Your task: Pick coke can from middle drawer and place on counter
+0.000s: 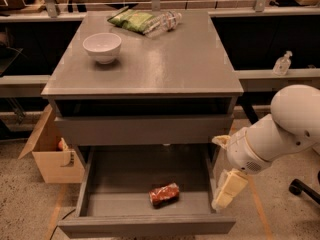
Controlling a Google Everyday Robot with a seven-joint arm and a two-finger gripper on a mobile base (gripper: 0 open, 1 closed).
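The coke can (pixel 164 194), red and dented, lies on its side near the front of the open middle drawer (pixel 145 226), slightly right of its centre. The drawer is pulled out at the bottom of the grey cabinet. The counter (pixel 175 64) is the cabinet's grey top slab above it. My gripper (pixel 226 191) hangs from the white arm (pixel 280 131) just outside the drawer's right wall, to the right of the can, at about its height and apart from it. Nothing shows in the gripper.
On the counter stand a white bowl (pixel 102 47) at the left, and a green snack bag (pixel 131 20) and a clear water bottle (pixel 163 22) at the back. A cardboard box (pixel 50 156) sits on the floor to the left. A chair base (pixel 302 189) is at the right.
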